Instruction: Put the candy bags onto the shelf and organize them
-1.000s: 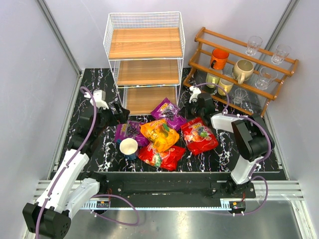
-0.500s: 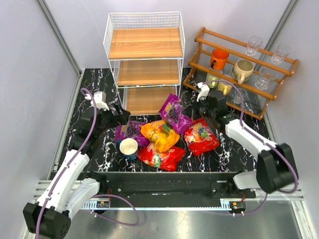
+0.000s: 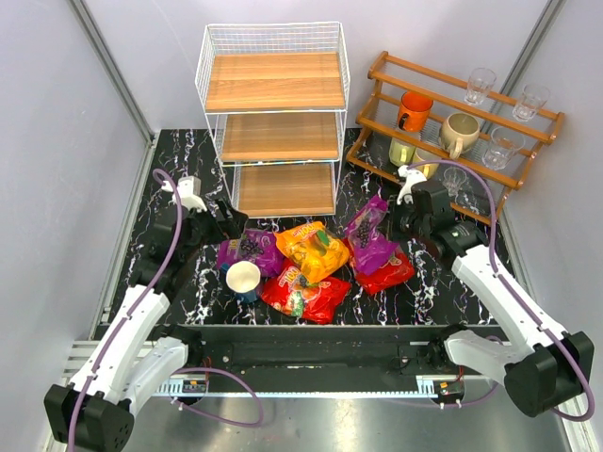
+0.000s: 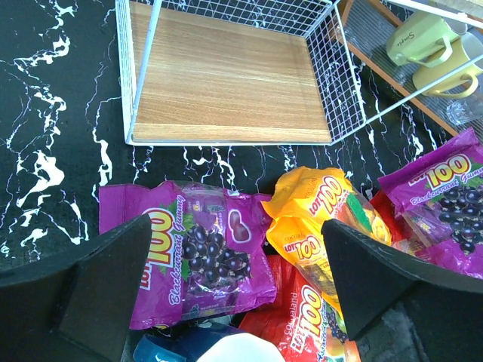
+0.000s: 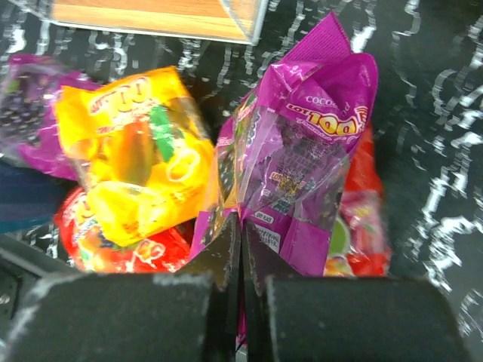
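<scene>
My right gripper point(image 3: 399, 224) point(image 5: 241, 226) is shut on the bottom edge of a purple candy bag point(image 3: 368, 235) point(image 5: 302, 166), which hangs lifted over a red bag point(image 3: 391, 271) point(image 5: 364, 219). An orange bag point(image 3: 316, 250) point(image 4: 317, 219), a flat purple bag point(image 3: 247, 250) point(image 4: 196, 253) and a second red bag point(image 3: 306, 294) point(image 4: 309, 324) lie in a pile in front of the shelf point(image 3: 273, 113) point(image 4: 226, 83). My left gripper point(image 3: 226, 215) point(image 4: 235, 230) hovers open above the flat purple bag, holding nothing. All three shelf boards are bare.
A white-and-blue cup point(image 3: 243, 279) point(image 4: 226, 348) stands at the near left of the pile. A brown wooden rack point(image 3: 452, 122) with mugs and glasses stands at the back right, close behind my right arm.
My right gripper closed on the purple bag in front of the shelf, lifted it and carried it right and nearer, over the red bag. The left arm barely moved.
</scene>
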Available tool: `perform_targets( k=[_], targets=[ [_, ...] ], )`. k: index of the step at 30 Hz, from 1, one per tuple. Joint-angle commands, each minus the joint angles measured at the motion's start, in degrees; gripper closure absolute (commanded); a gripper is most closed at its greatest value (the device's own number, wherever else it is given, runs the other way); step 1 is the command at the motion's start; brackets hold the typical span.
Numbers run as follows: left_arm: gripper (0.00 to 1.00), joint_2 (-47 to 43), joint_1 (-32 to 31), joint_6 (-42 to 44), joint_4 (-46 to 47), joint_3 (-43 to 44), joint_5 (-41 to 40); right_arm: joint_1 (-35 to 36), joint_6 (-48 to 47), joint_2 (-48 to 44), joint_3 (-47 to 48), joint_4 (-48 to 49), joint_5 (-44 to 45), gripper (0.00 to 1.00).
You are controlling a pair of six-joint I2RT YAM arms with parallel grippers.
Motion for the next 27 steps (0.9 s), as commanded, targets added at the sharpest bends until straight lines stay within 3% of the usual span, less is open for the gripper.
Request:
perform_targets(
  k=[1,6,14,18,21,24,25,27],
  targets=[
    [0.01,-1.5,-0.1,-1.1,2.3,-0.2,1.5,2.7,-1.8,-0.9,7.1,-6.1,14.0,1.0],
    [0.01,-2.1,-0.1,-1.4,1.8,-0.4,1.9,7.8,-2.5,0.9,7.8,-8.0,23.3,1.0],
    [0.01,-4.4,-0.1,-1.6,0.5,-1.7,1.1,26.4,-3.9,12.2,8.9,-5.5,34.2,1.0],
    [0.01,-5.7,-0.1,-1.6,-0.7,-2.4,0.3,33.8,-1.4,16.9,9.3,-1.2,35.4,1.0],
    [0.01,-6.6,-0.1,-1.4,-1.2,-2.7,-0.4,36.4,1.3,18.1,9.3,4.1,31.0,0.88],
    [0.01,-7.1,-0.2,-1.4,-1.7,-3.1,-0.8,37.1,2.0,17.4,9.1,10.5,18.2,0.66],
    [0.01,-7.1,-0.1,-1.5,-1.7,-3.2,-0.9,37.1,2.0,16.8,8.6,15.2,10.9,0.53],
    [0.01,-7.2,-0.1,-1.6,-1.8,-3.3,-1.0,37.1,2.5,12.5,6.1,20.0,6.2,0.41]
  ],
)
